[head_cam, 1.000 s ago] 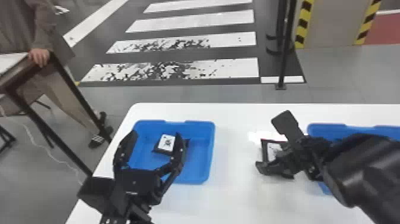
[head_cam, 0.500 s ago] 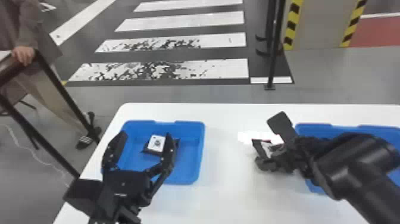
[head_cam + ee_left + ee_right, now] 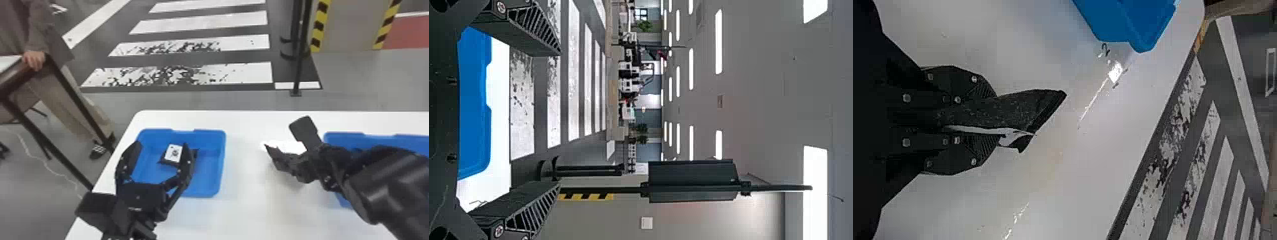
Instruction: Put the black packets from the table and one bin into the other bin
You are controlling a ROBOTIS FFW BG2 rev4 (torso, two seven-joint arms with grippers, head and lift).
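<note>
Packet [image 3: 1028, 106] is pinched by the right pincer [image 3: 993, 121], its free end jutting past the fingertips above the table [image 3: 245, 198]. It looks light, soft and slightly slick, best gripped across its flat middle, lest a corner hold let it droop or slip. The left pincer [image 3: 162, 146] gapes wide, with a second packet [image 3: 173, 154] beyond it in the bin [image 3: 209, 138].
</note>
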